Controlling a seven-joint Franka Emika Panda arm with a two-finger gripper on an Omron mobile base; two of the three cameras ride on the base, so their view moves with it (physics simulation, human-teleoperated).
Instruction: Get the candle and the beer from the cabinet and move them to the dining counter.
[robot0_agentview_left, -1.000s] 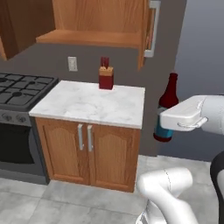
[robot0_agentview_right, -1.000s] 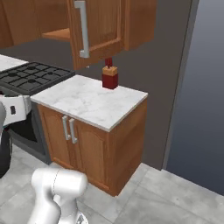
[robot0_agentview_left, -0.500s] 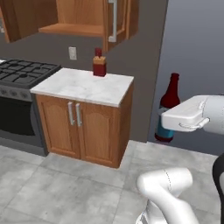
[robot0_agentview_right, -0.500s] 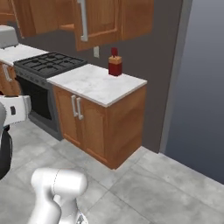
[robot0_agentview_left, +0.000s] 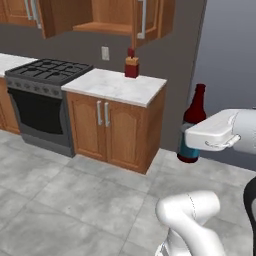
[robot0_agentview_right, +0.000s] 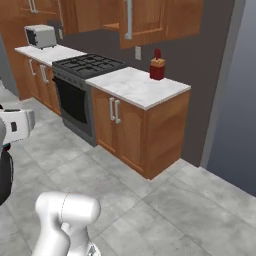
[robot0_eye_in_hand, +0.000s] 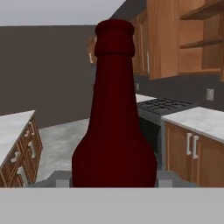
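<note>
Hand view: beer (robot0_eye_in_hand: 114, 118) stands upright between the fingers.
Gripper (robot0_agentview_left: 192, 136): clenched around the beer's body, held in the air, right of the small worktop (robot0_agentview_left: 116, 86).
Cabinet (robot0_agentview_left: 134, 15): door open.

A home kitchen: a black gas stove (robot0_agentview_left: 47, 72) at the left of the frame, a marble surface (robot0_agentview_left: 116, 85) over wood-brown lower cabinets (robot0_agentview_left: 112, 127), wall cabinets (robot0_agentview_left: 112, 15) along the top, a toaster (robot0_agentview_right: 40, 35) upper left, and grey floor tiles (robot0_agentview_left: 75, 200) below.
</note>
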